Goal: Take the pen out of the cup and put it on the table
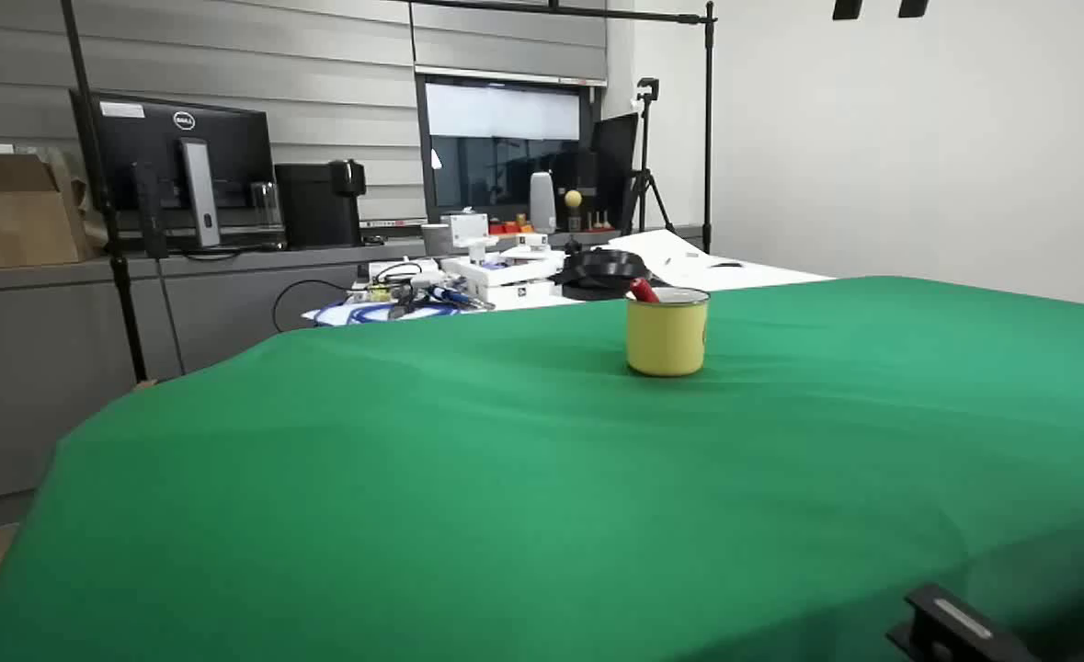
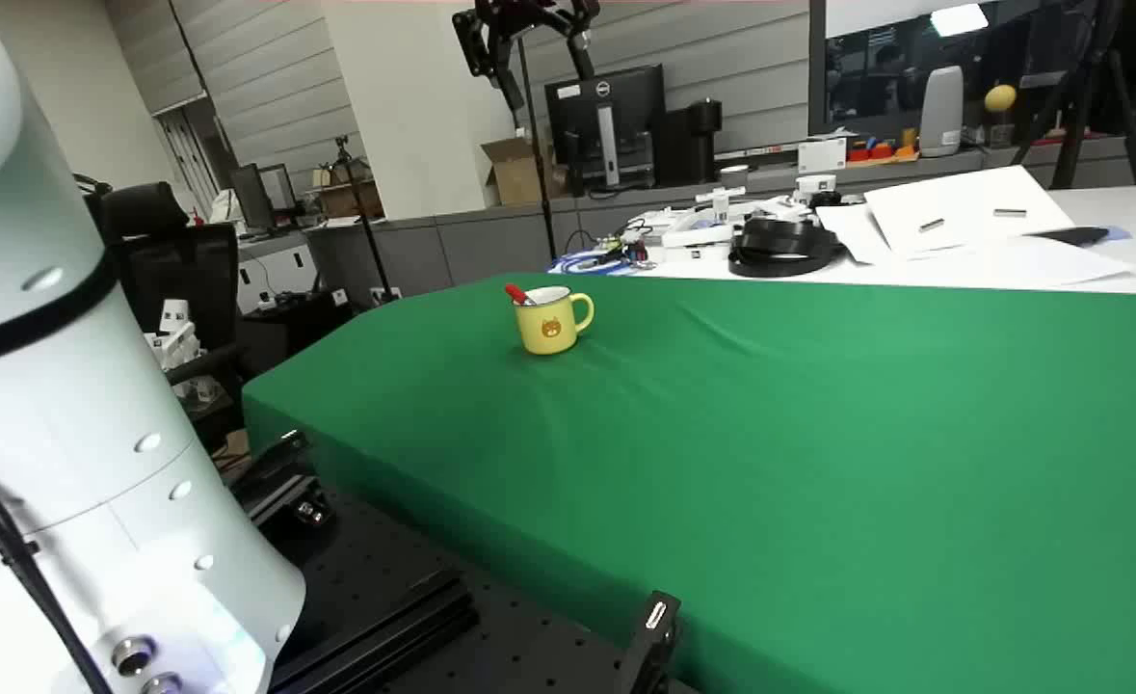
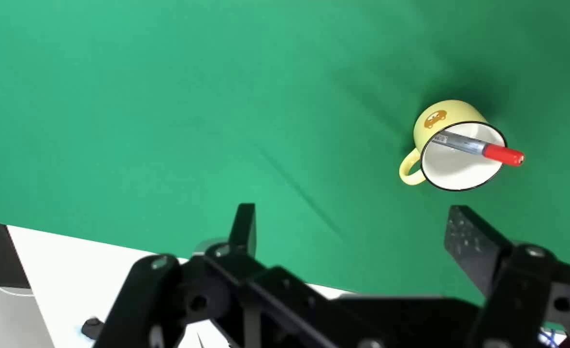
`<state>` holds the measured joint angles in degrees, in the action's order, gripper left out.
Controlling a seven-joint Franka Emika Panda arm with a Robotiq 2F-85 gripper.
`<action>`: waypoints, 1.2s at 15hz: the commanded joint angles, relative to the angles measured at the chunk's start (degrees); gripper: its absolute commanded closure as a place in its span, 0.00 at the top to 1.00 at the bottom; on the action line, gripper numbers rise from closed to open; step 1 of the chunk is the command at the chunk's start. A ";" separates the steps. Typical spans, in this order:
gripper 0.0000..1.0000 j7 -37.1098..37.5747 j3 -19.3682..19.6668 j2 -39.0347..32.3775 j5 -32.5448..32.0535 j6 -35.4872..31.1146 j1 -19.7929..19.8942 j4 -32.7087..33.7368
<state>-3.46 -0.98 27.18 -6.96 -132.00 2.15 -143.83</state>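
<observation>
Leaning in your one yellow cup, one pen pokes its red end past the rim. The cup stands upright on one green table. Your one gripper has two fingers, and they are spread wide apart. It hangs high over the table, fingers pointing down, well apart from the cup and the pen.

Likely a lab: robot arm, monitor, tripod.

A cardboard box sits near a black Dell monitor.
</observation>
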 commanded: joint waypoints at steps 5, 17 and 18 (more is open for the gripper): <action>1.00 0.18 0.39 0.00 -0.22 0.21 -0.44 0.13; 1.00 4.51 -6.64 -4.41 -5.73 -6.93 -1.78 1.23; 1.00 5.33 -7.95 -5.52 -6.90 -8.29 -2.02 1.37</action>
<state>-2.06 -6.09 24.77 -10.34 -137.60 0.84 -143.81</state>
